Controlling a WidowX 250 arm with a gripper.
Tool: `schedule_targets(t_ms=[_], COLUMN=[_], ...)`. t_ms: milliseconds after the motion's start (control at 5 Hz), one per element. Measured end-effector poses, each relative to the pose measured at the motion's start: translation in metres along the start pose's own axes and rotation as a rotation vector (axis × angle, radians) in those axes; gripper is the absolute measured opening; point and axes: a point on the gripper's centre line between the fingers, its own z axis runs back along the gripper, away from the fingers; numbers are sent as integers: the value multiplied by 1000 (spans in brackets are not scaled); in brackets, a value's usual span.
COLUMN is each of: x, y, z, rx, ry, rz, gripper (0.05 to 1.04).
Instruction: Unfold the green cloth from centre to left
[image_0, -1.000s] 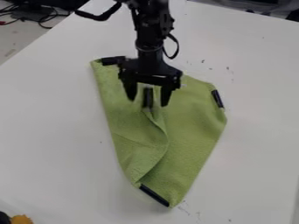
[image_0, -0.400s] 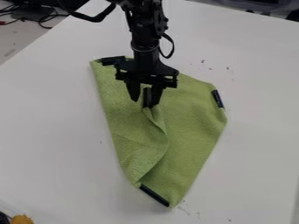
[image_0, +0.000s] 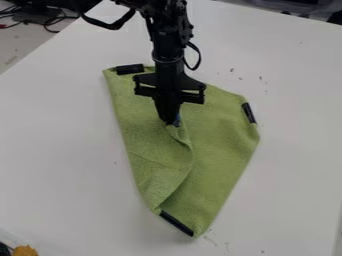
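green cloth: lying at the centre of the frame, one corner folded inward; the folded layer is covering part of it
dark end strips: one is sitting at the upper left of the cloth, one at its right edge, one at its bottom tip
gripper: hanging down at upper centre; its fingers are closing together on the folded corner, seemingly pinching its strip
white table: bearing the cloth
risk: a shallow pinch could be letting the corner slip at lift; fingertips catching the under layer too could be dragging the whole cloth leftward; pulling too low could be leaving the flap bunched
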Motion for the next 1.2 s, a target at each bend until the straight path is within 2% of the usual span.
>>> schedule_targets(t_ms=[200, 400, 600, 800, 1000, 1200], x=[1, 2, 2, 4, 5, 4], y=[-2, -3, -4, -6, -5, -6], z=[-3, -3, 0, 2, 3, 0], rx=[-14, -8, 8, 15, 18, 12], ry=[2, 1, 11, 6, 7, 18], rz=[-5, 0, -2, -19, -22, -29], gripper=[53, 67, 204, 449, 755, 991])
